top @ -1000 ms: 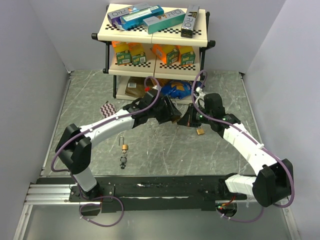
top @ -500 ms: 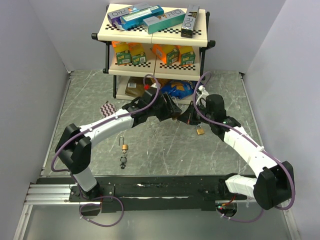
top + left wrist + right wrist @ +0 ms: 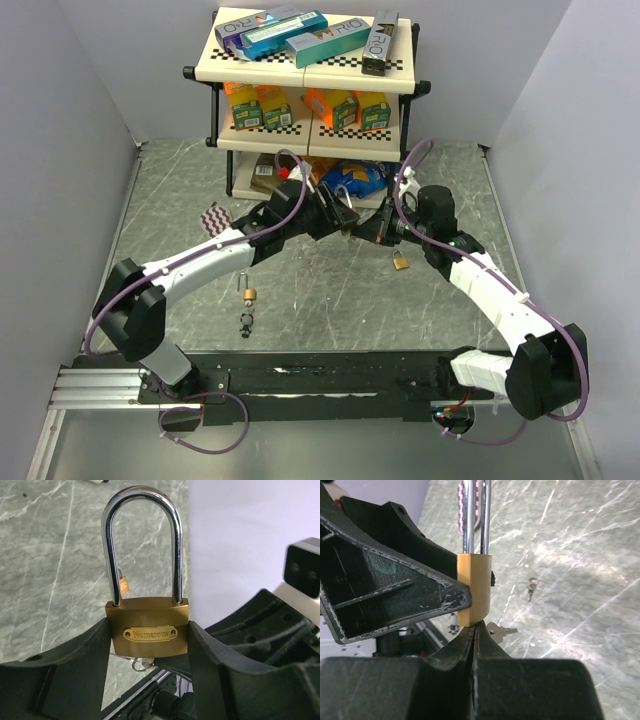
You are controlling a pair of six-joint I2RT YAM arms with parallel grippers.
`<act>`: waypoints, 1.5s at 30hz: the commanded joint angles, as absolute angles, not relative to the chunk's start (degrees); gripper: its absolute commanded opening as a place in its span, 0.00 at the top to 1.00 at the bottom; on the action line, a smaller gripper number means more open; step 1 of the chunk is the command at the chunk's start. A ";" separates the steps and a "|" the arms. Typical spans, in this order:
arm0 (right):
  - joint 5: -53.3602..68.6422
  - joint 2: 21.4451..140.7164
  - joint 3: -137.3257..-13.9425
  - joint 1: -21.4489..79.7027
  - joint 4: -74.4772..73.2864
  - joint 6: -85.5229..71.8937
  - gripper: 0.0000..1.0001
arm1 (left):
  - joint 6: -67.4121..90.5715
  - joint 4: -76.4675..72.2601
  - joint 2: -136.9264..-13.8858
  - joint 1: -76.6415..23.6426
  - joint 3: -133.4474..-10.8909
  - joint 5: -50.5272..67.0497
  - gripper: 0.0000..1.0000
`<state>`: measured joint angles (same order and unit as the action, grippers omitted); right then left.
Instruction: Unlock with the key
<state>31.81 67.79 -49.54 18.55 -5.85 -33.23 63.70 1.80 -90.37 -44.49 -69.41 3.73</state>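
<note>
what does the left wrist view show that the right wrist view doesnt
Only the left wrist view: the padlock face-on with its Numerous nameplate, the whole closed shackle loop, and a second small padlock on the table, seen through that loop.
Only the right wrist view: a silver key beside the shut right claw's tips.
Both: the same brass padlock, upright, clamped in the left claw over the marbled table, and the right claw right under the padlock's bottom edge.
</note>
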 commanded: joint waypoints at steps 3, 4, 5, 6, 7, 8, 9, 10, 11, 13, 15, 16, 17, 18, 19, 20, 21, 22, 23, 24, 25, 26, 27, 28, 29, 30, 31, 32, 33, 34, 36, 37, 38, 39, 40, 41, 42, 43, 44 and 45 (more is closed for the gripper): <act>31.46 69.43 -50.80 15.38 3.16 -37.26 1.00 | 62.93 -10.54 -82.62 -47.37 -68.12 15.20 0.99; 32.07 69.52 -50.80 15.29 3.25 -37.79 1.00 | 62.32 -10.89 -82.01 -47.37 -68.03 15.47 0.99; 32.52 69.70 -50.97 15.29 3.25 -37.97 1.00 | 62.05 -11.51 -81.74 -47.46 -67.42 15.82 0.99; 32.78 69.87 -50.98 15.29 3.34 -38.06 1.00 | 61.88 -12.04 -81.30 -47.55 -66.98 16.08 0.99; 33.13 70.05 -50.89 15.29 3.51 -38.67 1.00 | 61.79 -12.48 -80.60 -47.55 -66.54 16.26 0.99; 34.09 70.40 -50.80 15.21 4.04 -39.11 1.00 | 61.87 -13.70 -80.25 -47.55 -65.40 16.35 0.99; 34.71 70.75 -50.80 15.12 4.39 -40.07 1.00 | 61.79 -14.32 -79.90 -47.64 -64.87 16.61 0.99; 35.50 71.10 -50.71 14.86 4.74 -40.51 1.00 | 61.70 -14.76 -79.20 -47.64 -64.43 16.70 0.99; 36.38 71.71 -50.63 14.94 5.36 -40.95 1.00 | 61.61 -15.20 -78.93 -47.55 -63.81 16.70 0.99; 36.91 72.16 -50.63 15.03 5.71 -41.31 1.00 | 61.17 -16.26 -78.49 -47.64 -63.55 17.14 0.99; 36.91 72.86 -50.63 15.03 5.54 -41.05 1.00 | 60.91 -16.78 -78.57 -47.72 -63.54 17.40 0.99; 37.00 72.95 -50.54 14.86 5.62 -40.96 1.00 | 60.82 -17.05 -78.66 -47.72 -63.46 17.66 0.99; 37.26 73.47 -50.28 14.85 5.80 -41.04 1.00 | 60.82 -17.40 -78.66 -47.64 -63.28 17.75 0.99; 37.79 73.65 -50.27 14.85 6.32 -41.13 1.00 | 60.82 -17.49 -78.66 -47.72 -63.46 17.84 0.99; 38.05 73.74 -50.27 14.85 6.59 -41.48 1.00 | 60.65 -17.66 -78.84 -47.72 -63.54 18.10 0.99; 38.23 74.09 -50.27 14.77 6.77 -41.66 1.00 | 60.38 -17.93 -78.84 -47.72 -63.54 18.28 0.99; 38.49 74.27 -50.27 14.68 7.03 -41.83 1.00 | 60.12 -18.45 -78.75 -47.72 -63.63 18.46 0.99; 38.67 74.27 -50.45 14.76 7.12 -41.92 1.00 | 59.94 -18.72 -78.66 -47.72 -63.72 18.89 0.99; 38.67 74.44 -50.54 14.68 7.12 -41.92 1.00 | 59.77 -18.98 -78.66 -47.72 -63.72 19.07 0.99; 38.85 74.53 -50.62 14.59 7.21 -42.18 1.00 | 59.59 -19.25 -78.58 -47.72 -63.55 19.25 0.99; 39.28 74.62 -50.45 14.33 7.64 -42.45 1.00 | 59.50 -19.94 -78.49 -47.72 -63.37 19.42 0.99; 39.64 74.88 -50.28 14.33 7.99 -42.80 1.00 | 59.50 -20.47 -78.31 -47.72 -63.11 19.60 0.99; 39.99 74.88 -50.10 13.98 8.43 -43.76 1.00 | 59.41 -21.00 -78.14 -47.72 -62.93 19.86 0.99; 40.77 75.06 -49.66 13.89 9.48 -44.20 1.00 | 59.33 -21.88 -77.79 -47.72 -62.41 19.95 0.99; 40.96 75.23 -49.48 13.71 9.75 -44.56 1.00 | 59.24 -22.41 -77.61 -47.81 -62.14 20.21 0.99; 41.13 75.32 -49.40 13.54 10.02 -44.82 1.00 | 59.15 -22.76 -77.26 -47.81 -61.96 20.30 0.99; 41.05 75.32 -49.39 13.54 9.85 -44.74 1.00 | 59.15 -23.20 -77.17 -47.81 -61.53 20.48 0.99; 41.22 75.32 -49.39 13.45 9.84 -44.74 1.00 | 59.15 -23.90 -76.91 -47.81 -61.44 21.00 0.99; 41.22 75.41 -49.39 13.45 9.84 -44.82 1.00 | 59.06 -24.25 -76.82 -47.81 -61.26 21.18 0.99; 41.31 75.50 -49.31 13.36 10.02 -45.00 1.00 | 59.06 -24.69 -76.82 -47.81 -61.00 21.62 0.99; 41.66 75.59 -49.04 13.27 10.81 -45.70 1.00 | 58.89 -25.92 -76.73 -47.99 -60.91 22.76 0.99; 41.75 75.59 -48.87 13.18 10.98 -45.88 1.00 | 58.97 -26.19 -76.73 -47.99 -61.00 23.02 0.99; 41.66 75.50 -48.87 13.18 10.99 -45.79 1.00 | 58.80 -26.45 -76.73 -48.08 -61.00 23.20 0.99; 41.49 75.50 -48.87 13.10 10.99 -45.62 1.00 | 58.71 -26.80 -76.73 -48.16 -60.91 23.55 0.99; 41.31 75.24 -48.87 13.10 10.90 -45.35 1.00 | 58.71 -26.11 -76.73 -48.16 -61.34 23.12 0.99; 41.22 74.97 -48.87 13.18 10.81 -44.92 1.00 | 58.54 -24.28 -76.90 -48.25 -61.87 22.07 0.99; 40.44 74.71 -48.87 13.18 10.46 -43.43 1.00 | 58.54 -18.95 -77.34 -48.25 -62.66 20.67 0.99; 40.08 73.92 -48.78 13.18 10.20 -42.64 1.00 | 58.54 -15.42 -77.69 -48.16 -64.75 17.44 0.99; 39.64 73.39 -48.87 13.71 9.76 -41.67 1.00 | 58.80 -12.25 -78.22 -48.25 -66.08 15.92 0.99; 38.07 72.78 -48.87 13.97 8.80 -39.48 1.00 | 59.49 -9.17 -79.61 -48.25 -67.49 14.60 0.99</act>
<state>49.95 73.32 -48.99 14.02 5.52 -43.92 57.01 -10.44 -82.32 -43.79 -59.81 4.16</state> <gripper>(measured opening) 0.007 0.603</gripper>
